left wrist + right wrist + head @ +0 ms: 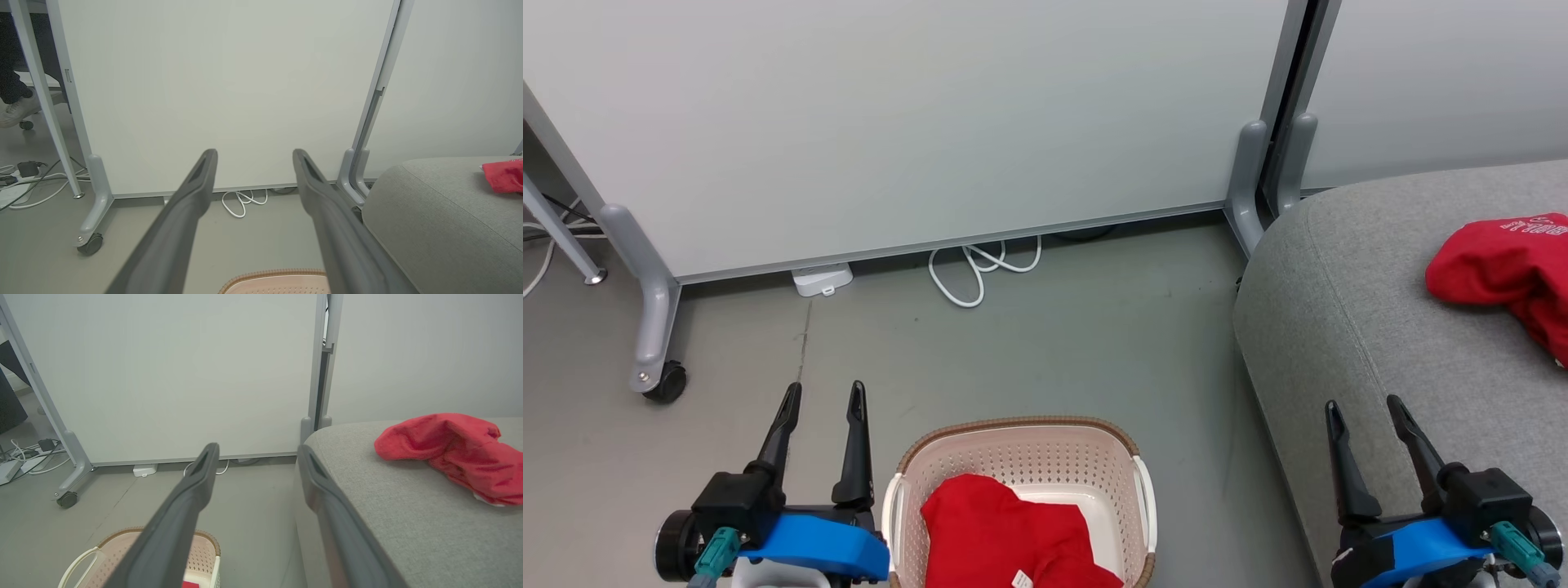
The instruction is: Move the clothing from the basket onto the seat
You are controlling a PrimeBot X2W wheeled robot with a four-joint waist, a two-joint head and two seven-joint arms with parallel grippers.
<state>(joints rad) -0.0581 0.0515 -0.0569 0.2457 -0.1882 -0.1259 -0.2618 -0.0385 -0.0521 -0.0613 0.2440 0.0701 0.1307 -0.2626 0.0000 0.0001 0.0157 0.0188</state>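
Red clothing point(1005, 531): one piece in cream basket point(1013, 426), another piece point(1494, 261) on grey seat point(1356, 343).
Writing: white letters point(1535, 222), too small to read.
Left gripper point(824, 388), right gripper point(1362, 403): wide open, empty.

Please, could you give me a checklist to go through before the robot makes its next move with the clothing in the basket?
1. The left hand is open and empty: ok.
2. The right hand is open and empty: ok.
3. The basket stands upright: ok.
4. The basket garment lies uncovered, free to grasp: ok.
5. The seat has bare space beside the seat garment: ok.
6. More clothing hidden under the basket garment: cannot tell.
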